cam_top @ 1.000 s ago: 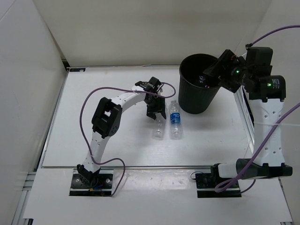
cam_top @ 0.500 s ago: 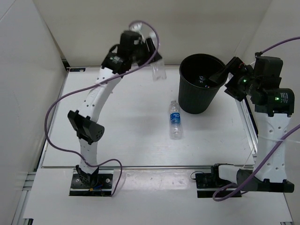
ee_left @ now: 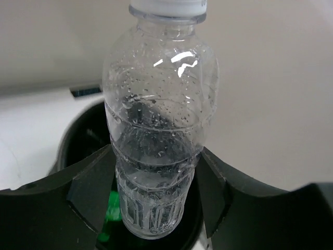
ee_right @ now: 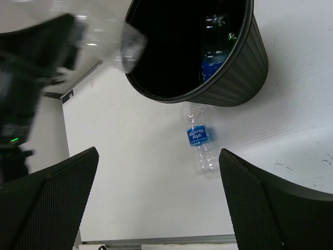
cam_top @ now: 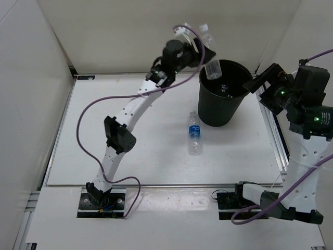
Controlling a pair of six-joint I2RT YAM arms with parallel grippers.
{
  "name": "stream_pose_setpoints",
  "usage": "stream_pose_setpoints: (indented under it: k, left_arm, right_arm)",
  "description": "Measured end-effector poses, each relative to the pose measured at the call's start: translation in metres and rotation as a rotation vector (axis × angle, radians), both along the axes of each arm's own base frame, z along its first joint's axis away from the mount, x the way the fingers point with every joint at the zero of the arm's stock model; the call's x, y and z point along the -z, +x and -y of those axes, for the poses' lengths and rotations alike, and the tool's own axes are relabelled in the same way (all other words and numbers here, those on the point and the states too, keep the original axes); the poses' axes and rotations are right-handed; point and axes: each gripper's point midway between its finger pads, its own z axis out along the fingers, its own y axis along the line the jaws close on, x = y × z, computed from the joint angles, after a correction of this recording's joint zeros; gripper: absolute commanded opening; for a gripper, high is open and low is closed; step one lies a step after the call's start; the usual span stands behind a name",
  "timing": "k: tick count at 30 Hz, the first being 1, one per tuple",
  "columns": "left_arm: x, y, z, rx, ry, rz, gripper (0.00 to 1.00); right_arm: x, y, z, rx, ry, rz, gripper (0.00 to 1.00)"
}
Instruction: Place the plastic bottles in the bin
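The left pincer [ee_left: 156, 177] pinches the clear bottle [ee_left: 158, 120] over the bin [cam_top: 221, 112] edge, upper middle; dropped now, it could bounce out.

I see the clear bottle [cam_top: 210, 56] tilted, cap up, above the black bin's [cam_top: 221, 112] rim. One blue-labelled bottle [cam_top: 194, 133] lies just beside its base. Another blue-labelled bottle [ee_right: 210, 61] and a green bottle [ee_left: 107, 229] lie inside.
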Motion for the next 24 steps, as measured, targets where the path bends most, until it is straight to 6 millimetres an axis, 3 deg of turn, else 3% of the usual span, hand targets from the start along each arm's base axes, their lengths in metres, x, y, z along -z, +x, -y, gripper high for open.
stream_pose_setpoints:
  k: [2,5,7,11,14,20,22,24]
  left_arm:
    - [0.040,0.002,0.022,0.029,0.041,-0.054,0.76]
    - [0.079,-0.001,0.041,0.057,0.085,-0.115,1.00]
    - [0.088,-0.003,0.043,0.062,0.099,-0.129,1.00]
    - [0.081,-0.010,0.030,0.049,0.119,-0.129,1.00]
    - [0.066,-0.022,-0.002,0.010,0.150,-0.132,1.00]
    - [0.045,-0.054,-0.110,-0.054,0.179,-0.183,0.99]
    - [0.057,-0.056,-0.135,-0.040,0.184,-0.218,1.00]
    - [0.096,-0.058,-0.147,-0.026,0.219,-0.300,1.00]
  right_arm:
    - [-0.003,-0.008,0.002,0.008,-0.012,0.014,1.00]
    - [-0.008,-0.019,0.002,0.010,-0.022,0.040,1.00]
    - [-0.007,-0.026,0.002,0.011,-0.026,0.045,1.00]
    - [-0.001,-0.031,0.002,0.009,-0.025,0.028,1.00]
    - [0.003,-0.030,0.001,0.004,-0.020,0.016,1.00]
    - [0.013,-0.023,-0.002,-0.008,-0.003,-0.021,1.00]
    - [0.020,-0.022,-0.003,-0.014,0.002,-0.036,1.00]
    - [0.027,-0.021,-0.004,-0.017,0.006,-0.054,1.00]
